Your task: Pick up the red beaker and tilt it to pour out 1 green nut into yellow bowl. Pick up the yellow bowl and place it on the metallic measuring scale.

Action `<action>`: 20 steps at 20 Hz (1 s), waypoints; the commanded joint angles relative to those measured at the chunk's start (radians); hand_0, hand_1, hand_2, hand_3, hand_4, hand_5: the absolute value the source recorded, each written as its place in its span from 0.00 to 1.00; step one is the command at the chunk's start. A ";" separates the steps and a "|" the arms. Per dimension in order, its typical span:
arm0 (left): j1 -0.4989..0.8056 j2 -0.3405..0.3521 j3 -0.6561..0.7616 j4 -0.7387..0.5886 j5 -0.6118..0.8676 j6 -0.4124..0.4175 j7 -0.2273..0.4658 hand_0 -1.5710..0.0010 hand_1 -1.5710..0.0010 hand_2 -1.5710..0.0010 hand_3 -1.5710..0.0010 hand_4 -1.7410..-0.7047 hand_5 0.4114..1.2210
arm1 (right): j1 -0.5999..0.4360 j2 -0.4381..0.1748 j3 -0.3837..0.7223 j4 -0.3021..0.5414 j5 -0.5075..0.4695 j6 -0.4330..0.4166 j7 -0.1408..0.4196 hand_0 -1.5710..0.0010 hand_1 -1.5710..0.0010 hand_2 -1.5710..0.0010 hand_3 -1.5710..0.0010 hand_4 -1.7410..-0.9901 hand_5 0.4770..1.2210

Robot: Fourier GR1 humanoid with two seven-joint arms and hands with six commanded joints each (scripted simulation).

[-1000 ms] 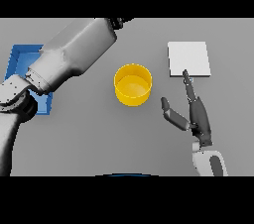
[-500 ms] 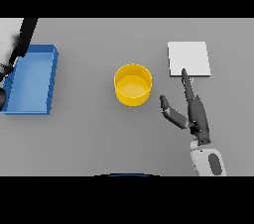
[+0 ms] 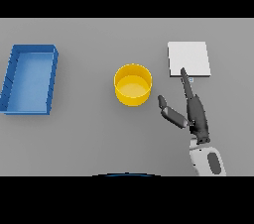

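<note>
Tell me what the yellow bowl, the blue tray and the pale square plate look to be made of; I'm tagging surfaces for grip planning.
Yellow bowl: looks like matte plastic, with even colour and no glints. Blue tray: likely plastic too, a flat saturated blue with thin straight walls. Measuring scale: a pale grey-white square slab with an even, dull sheen; it could be brushed metal, but the look leaves that open.

Grey table [image 3: 89, 134]: blue tray [image 3: 30, 79] at left; yellow bowl [image 3: 132, 84] at centre; flat white square scale [image 3: 188, 58] at right. Right hand [image 3: 191, 111] in front of the scale, fingers straight, fingertip at the scale's near edge, thumb spread toward the bowl.
</note>
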 commanded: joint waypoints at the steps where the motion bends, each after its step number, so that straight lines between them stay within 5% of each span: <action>1: 0.037 0.002 0.022 -0.025 0.040 0.017 0.028 0.00 0.00 0.00 0.07 0.00 1.00 | 0.006 -0.003 0.004 -0.002 0.010 -0.003 0.001 1.00 1.00 1.00 1.00 0.92 0.23; 8: 0.338 0.026 0.060 -0.363 0.232 0.128 0.204 0.00 0.00 0.00 0.08 0.00 1.00 | 0.013 -0.015 0.014 -0.020 0.033 -0.003 0.008 1.00 1.00 1.00 1.00 0.95 0.23; 15: 0.572 0.019 0.043 -0.642 0.326 0.256 0.267 0.00 0.00 0.00 0.04 0.00 1.00 | 0.022 -0.019 0.005 -0.011 0.005 0.014 -0.013 1.00 1.00 1.00 1.00 0.98 0.23; 20: 0.671 0.026 0.017 -0.765 0.370 0.302 0.325 0.00 0.00 0.00 0.01 0.00 0.84 | 0.008 -0.016 0.001 0.002 0.009 0.005 -0.014 1.00 1.00 1.00 1.00 0.97 0.23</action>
